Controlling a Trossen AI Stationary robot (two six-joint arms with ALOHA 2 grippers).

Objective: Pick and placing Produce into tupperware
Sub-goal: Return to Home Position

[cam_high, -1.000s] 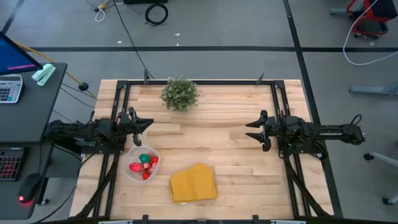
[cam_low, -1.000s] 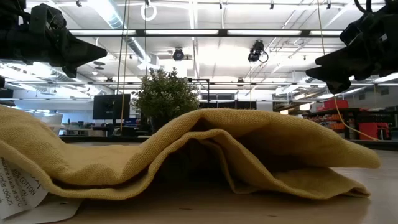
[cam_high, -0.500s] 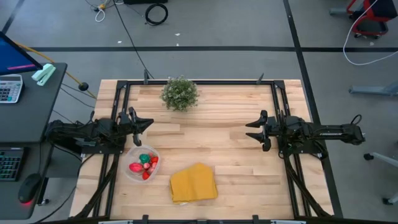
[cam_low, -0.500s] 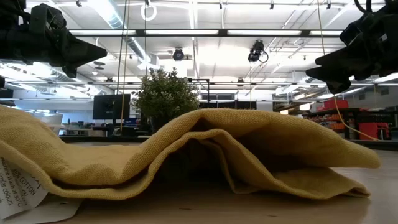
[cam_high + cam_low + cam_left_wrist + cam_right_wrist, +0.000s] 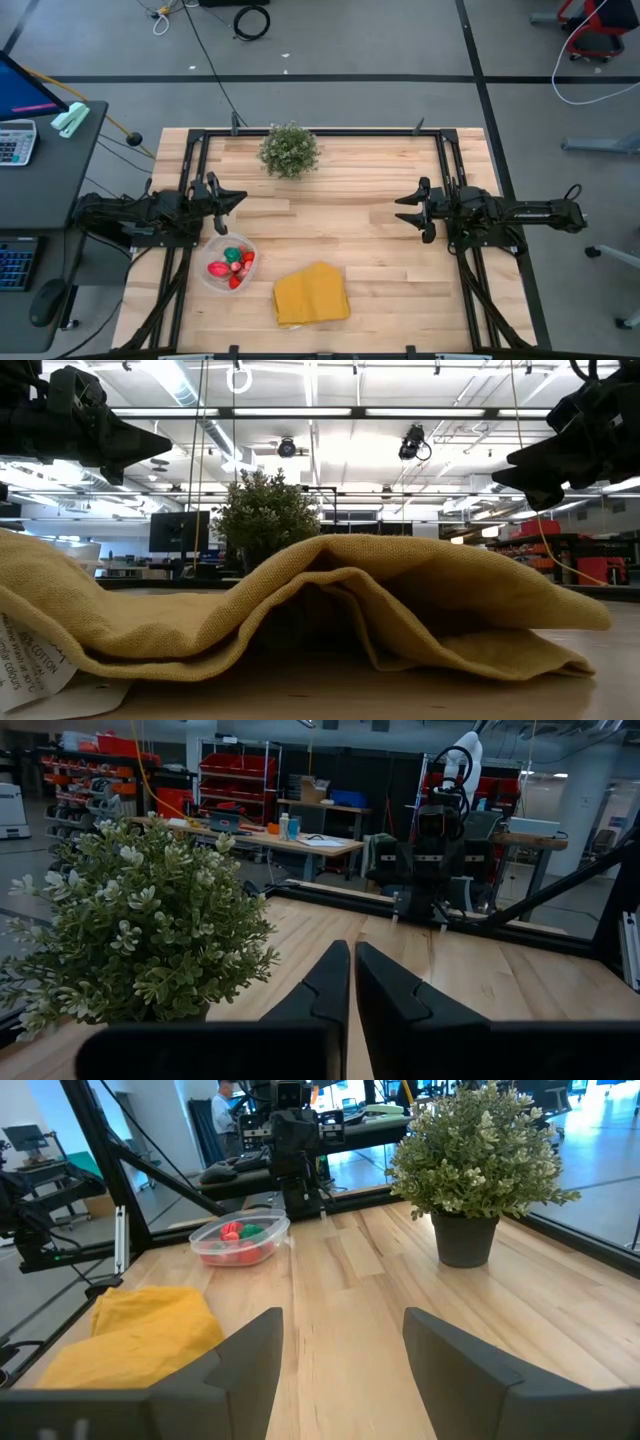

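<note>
The round clear tupperware [image 5: 228,263] rests on the table near its left edge, holding several red produce pieces and one green piece [image 5: 232,257]; it also shows in the right wrist view [image 5: 240,1239]. My left gripper [image 5: 240,196] hovers just beyond the tupperware, raised, fingers shut [image 5: 351,958]. My right gripper [image 5: 400,211] hangs over the table's right half, open [image 5: 343,1325], touching nothing.
A folded yellow cloth [image 5: 311,294] lies near the near edge and fills the low view [image 5: 300,600]. A bushy potted plant [image 5: 290,150] stands at the far edge. Bare wood lies between the two arms.
</note>
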